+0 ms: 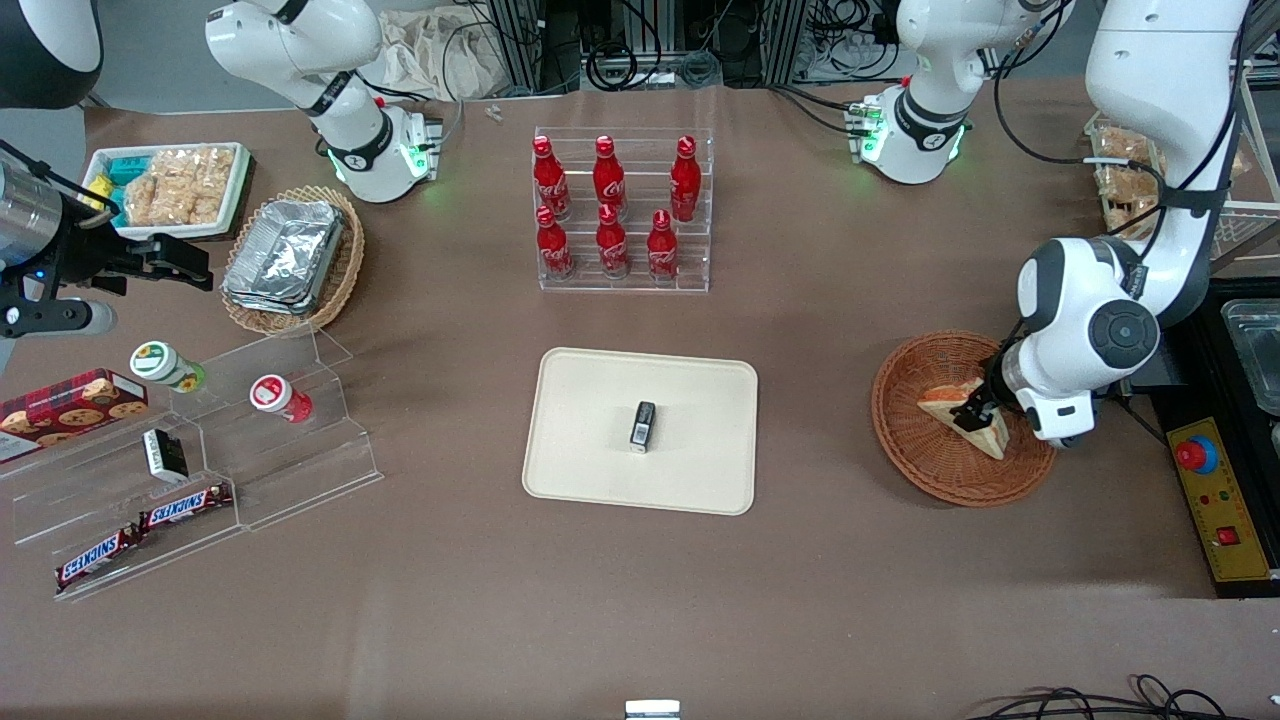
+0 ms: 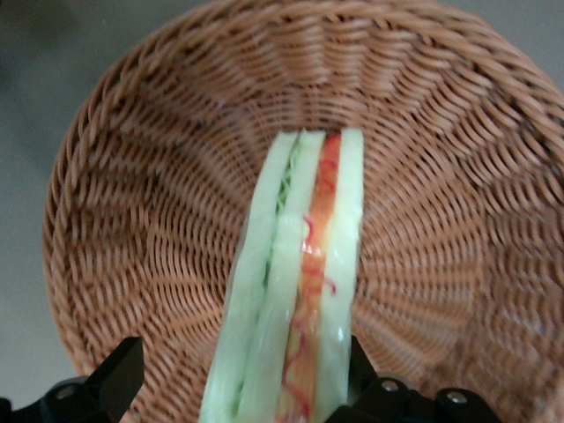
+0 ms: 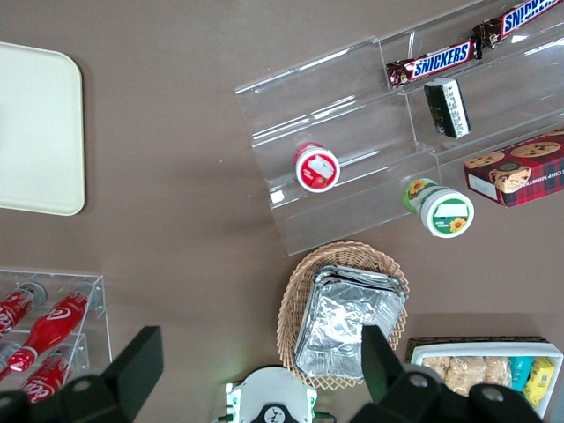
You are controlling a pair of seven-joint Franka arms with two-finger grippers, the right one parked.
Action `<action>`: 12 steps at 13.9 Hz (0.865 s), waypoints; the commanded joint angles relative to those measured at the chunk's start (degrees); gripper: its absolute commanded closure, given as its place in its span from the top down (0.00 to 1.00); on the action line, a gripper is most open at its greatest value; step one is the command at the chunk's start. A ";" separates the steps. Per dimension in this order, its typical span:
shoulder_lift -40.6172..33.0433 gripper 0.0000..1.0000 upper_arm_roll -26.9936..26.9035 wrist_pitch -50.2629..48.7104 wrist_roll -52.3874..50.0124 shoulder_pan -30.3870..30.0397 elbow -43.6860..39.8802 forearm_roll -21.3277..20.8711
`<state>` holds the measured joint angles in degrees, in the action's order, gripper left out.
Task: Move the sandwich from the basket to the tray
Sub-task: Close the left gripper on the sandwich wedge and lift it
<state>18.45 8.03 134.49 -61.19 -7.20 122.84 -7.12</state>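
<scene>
Front view first: I see the sandwich (image 1: 965,413) lying in the reddish-brown wicker basket (image 1: 915,440), toward the working arm's end of the table, with my gripper (image 1: 975,412) down over it. On the left wrist camera the sandwich (image 2: 295,291) stands on edge between the two fingers (image 2: 119,374), green filling in one seam and orange-red in the other. One finger stands clear of the bread; the other is right against it, though I cannot tell whether it presses. So the jaws are wide, not clamped.

Nearer the middle of the table sits the cream tray (image 1: 600,470), well apart from the basket, with a small dark packet (image 1: 643,427) on it. Farther from the front camera stands a clear rack of six red cola bottles (image 1: 612,212). Toward the parked arm's end are a tan wicker basket of foil containers (image 1: 285,255), a white tray of packaged snacks (image 1: 170,185), and clear acrylic steps (image 1: 250,440) carrying two cups, Snickers bars (image 1: 185,508) and a cookie box (image 1: 70,405).

A brown cloth (image 1: 640,600) covers the whole table; cables and aluminium framing crowd its farthest edge. The arm's wrist hides part of the basket's rim.
</scene>
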 commanded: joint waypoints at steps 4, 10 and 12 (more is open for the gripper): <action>1.59 0.00 0.05 4.02 -6.12 -0.10 1.09 -3.16; -0.87 0.00 1.71 -4.18 -7.98 -0.01 -7.22 -3.60; -0.43 0.00 4.17 -16.13 -7.28 0.08 -16.53 -3.52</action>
<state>18.53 9.88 128.05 -66.70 -7.14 114.25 -9.06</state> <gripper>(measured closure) 0.687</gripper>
